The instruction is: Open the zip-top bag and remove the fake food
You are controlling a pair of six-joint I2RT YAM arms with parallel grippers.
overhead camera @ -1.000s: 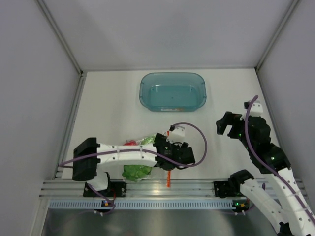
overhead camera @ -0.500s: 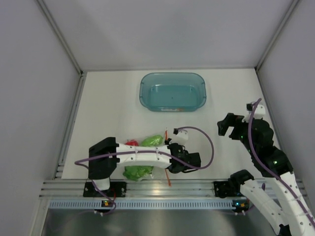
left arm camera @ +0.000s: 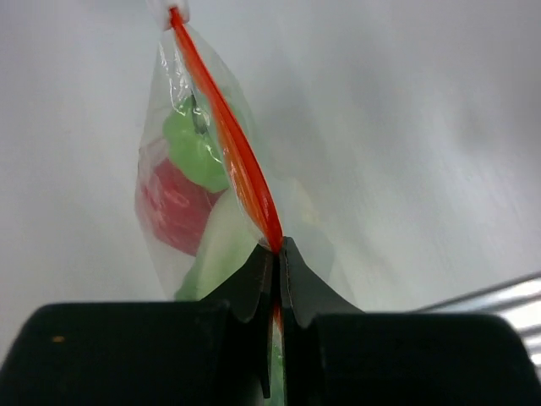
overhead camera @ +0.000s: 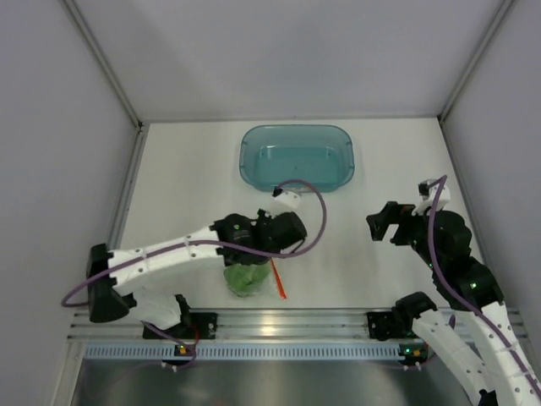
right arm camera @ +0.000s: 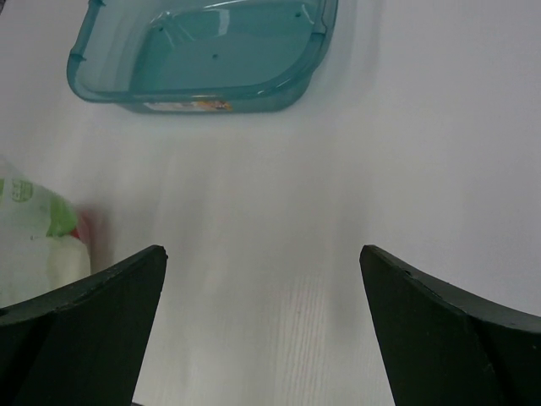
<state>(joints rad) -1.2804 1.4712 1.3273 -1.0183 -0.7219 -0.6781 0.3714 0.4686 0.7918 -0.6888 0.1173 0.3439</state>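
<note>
My left gripper (left arm camera: pixel 279 245) is shut on the orange-red zip strip (left arm camera: pixel 232 144) of the clear zip-top bag (left arm camera: pixel 169 110), pinching the strip near its middle. Through the plastic I see the fake food: a red pepper (left arm camera: pixel 173 203), a green piece (left arm camera: pixel 190 144) and pale green-white cabbage (left arm camera: pixel 221 249). From above, the left gripper (overhead camera: pixel 269 252) sits over the bag (overhead camera: pixel 245 277), and the strip (overhead camera: pixel 278 282) trails toward the front edge. My right gripper (overhead camera: pixel 385 222) stands open to the right, apart from the bag. Nothing is between its fingers (right arm camera: pixel 262 254), and the bag's edge (right arm camera: pixel 34 241) shows at the left.
A translucent teal bin (overhead camera: pixel 296 158) stands at the back middle of the table, also in the right wrist view as the bin (right arm camera: pixel 203 51). Grey walls close the sides and back. A metal rail (overhead camera: pixel 279 321) runs along the front edge.
The left gripper went from open to shut on the zip strip, and the arm rose and shifted slightly back and left. The right gripper shifted slightly and stayed open.
</note>
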